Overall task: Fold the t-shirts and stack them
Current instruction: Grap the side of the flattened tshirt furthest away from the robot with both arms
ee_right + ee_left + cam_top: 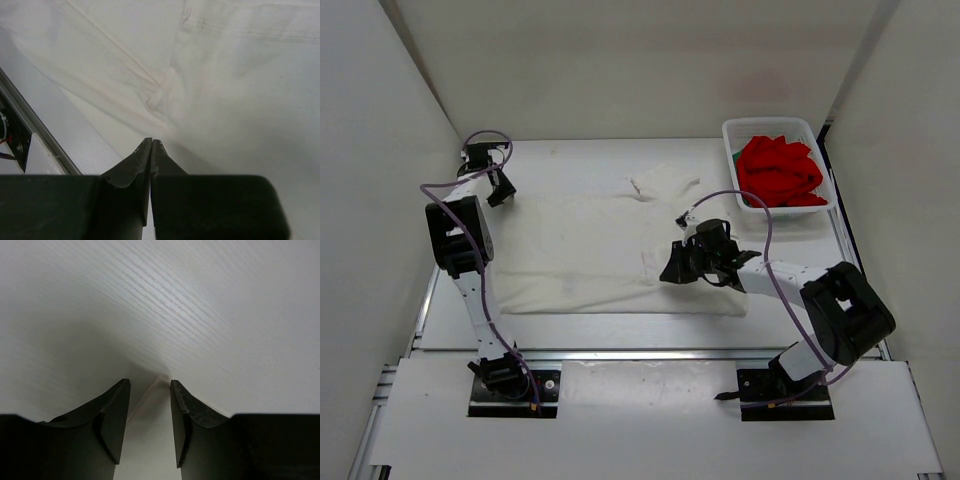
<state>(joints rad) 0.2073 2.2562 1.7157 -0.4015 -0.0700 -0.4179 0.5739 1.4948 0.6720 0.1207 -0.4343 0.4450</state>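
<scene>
Now poising right gripper [151,144], closed on nothing, over white shirt [570,255] spread for folding; holding left gripper [150,387] parted, empty, near far-left corner

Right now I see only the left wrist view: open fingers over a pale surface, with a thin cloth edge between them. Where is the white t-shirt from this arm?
Observer: The white t-shirt lies spread flat, and the left gripper is at its far-left corner.
Operator: And what does the right arm do?
Observer: The right gripper is low over the shirt's right half, its fingers shut.
Operator: Are there other shirts?
Observer: A red t-shirt lies bundled in the basket, far right.
</scene>
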